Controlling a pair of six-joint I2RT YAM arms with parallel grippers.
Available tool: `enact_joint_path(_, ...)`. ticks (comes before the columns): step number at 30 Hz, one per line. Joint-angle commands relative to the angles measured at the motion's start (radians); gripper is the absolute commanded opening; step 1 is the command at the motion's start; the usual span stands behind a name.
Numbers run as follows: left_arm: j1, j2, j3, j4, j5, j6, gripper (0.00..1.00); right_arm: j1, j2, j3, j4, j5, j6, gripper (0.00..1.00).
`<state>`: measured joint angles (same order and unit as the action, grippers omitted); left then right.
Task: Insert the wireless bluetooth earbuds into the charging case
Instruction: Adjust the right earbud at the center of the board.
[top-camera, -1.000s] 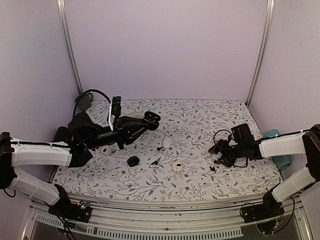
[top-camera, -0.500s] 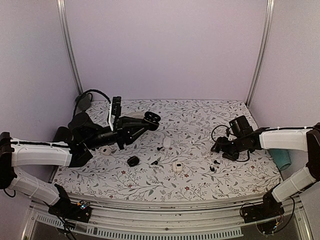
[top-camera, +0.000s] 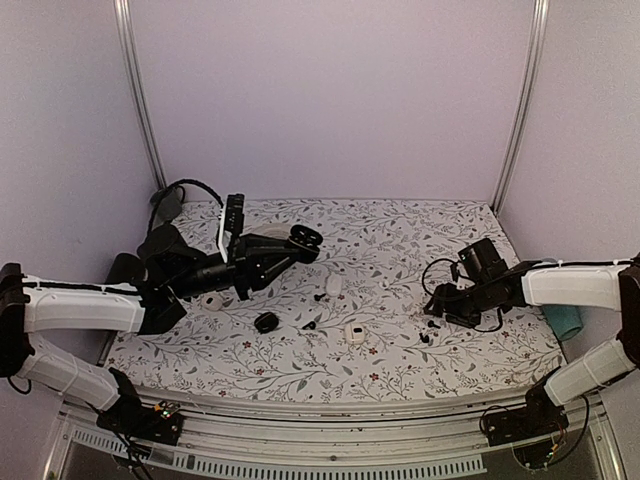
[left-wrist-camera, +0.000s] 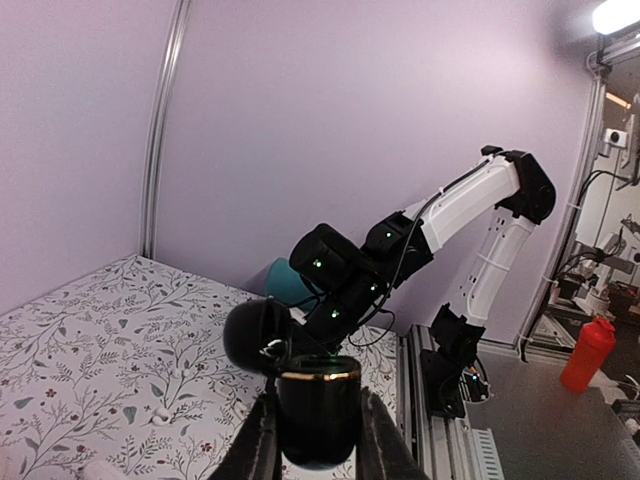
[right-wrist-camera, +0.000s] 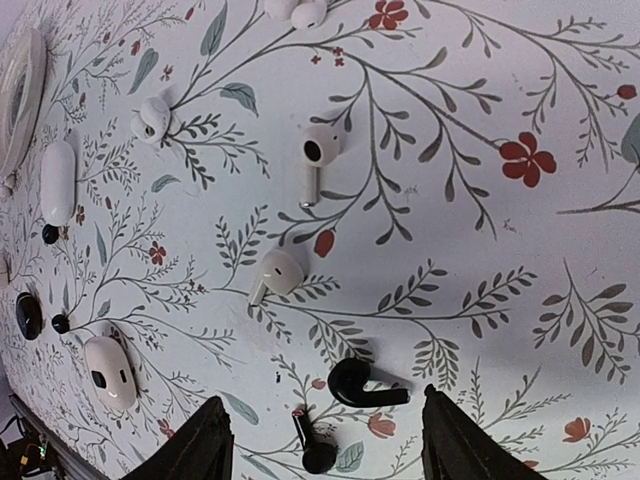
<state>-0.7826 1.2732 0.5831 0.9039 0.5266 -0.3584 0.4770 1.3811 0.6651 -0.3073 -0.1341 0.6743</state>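
My left gripper (top-camera: 296, 240) is shut on a black charging case (top-camera: 305, 236) and holds it in the air over the middle of the table. In the left wrist view the case (left-wrist-camera: 318, 410) sits between the fingers (left-wrist-camera: 258, 445), its lid (left-wrist-camera: 258, 335) open and a gold rim showing. My right gripper (top-camera: 438, 306) is open, low over two black earbuds (top-camera: 432, 324) lying on the table. In the right wrist view one earbud (right-wrist-camera: 362, 383) lies between the open fingertips (right-wrist-camera: 215, 425) and the other earbud (right-wrist-camera: 315, 450) lies just nearer the camera.
Several white earbuds (right-wrist-camera: 315, 155) and small white cases (right-wrist-camera: 110, 370) lie scattered on the floral cloth. A white case (top-camera: 355, 332), a black round case (top-camera: 266, 322) and other black earbuds (top-camera: 310, 324) lie mid-table. A teal cylinder (top-camera: 562, 312) stands at the right edge.
My right arm has turned its wrist and settled with the open gripper over the two black earbuds. My left gripper with the case has barely moved.
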Motion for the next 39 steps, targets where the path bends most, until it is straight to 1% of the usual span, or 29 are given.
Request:
enact_joint_path(1, 0.005, 0.012, 0.029, 0.023, 0.013, 0.004, 0.00, 0.005, 0.011, -0.008, 0.076, -0.025, -0.045, 0.66)
enact_joint_path(5, 0.005, 0.010, 0.029, 0.023, 0.021, 0.001, 0.00, 0.007, 0.042, 0.009, 0.086, -0.029, -0.054, 0.66)
enact_joint_path(10, 0.005, -0.011, 0.010, 0.018, 0.006, 0.007, 0.00, 0.031, 0.066, 0.011, 0.059, -0.009, -0.033, 0.62)
enact_joint_path(17, 0.005, -0.009, 0.010, 0.022, 0.010, 0.004, 0.00, 0.086, 0.060, 0.020, 0.038, -0.013, 0.020, 0.61)
enact_joint_path(22, 0.005, -0.008, 0.011, 0.024, 0.013, 0.002, 0.00, 0.095, 0.038, 0.023, 0.029, -0.027, 0.064, 0.59)
enact_joint_path(24, 0.005, -0.008, 0.011, 0.024, 0.013, 0.002, 0.00, 0.095, 0.027, 0.032, 0.014, -0.015, 0.068, 0.58)
enact_joint_path(30, 0.005, -0.007, 0.011, 0.024, 0.015, -0.001, 0.00, 0.094, 0.023, 0.077, -0.056, 0.089, 0.032, 0.60)
enact_joint_path(32, 0.004, -0.007, 0.011, 0.024, 0.016, 0.000, 0.00, 0.094, 0.046, 0.090, -0.067, 0.099, 0.013, 0.58)
enact_joint_path(36, 0.006, -0.010, 0.011, 0.021, 0.016, 0.003, 0.00, 0.094, 0.078, 0.113, -0.103, 0.138, -0.035, 0.49)
enact_joint_path(39, 0.006, -0.011, 0.009, 0.018, 0.016, 0.005, 0.00, 0.094, 0.082, 0.139, -0.138, 0.176, -0.088, 0.45)
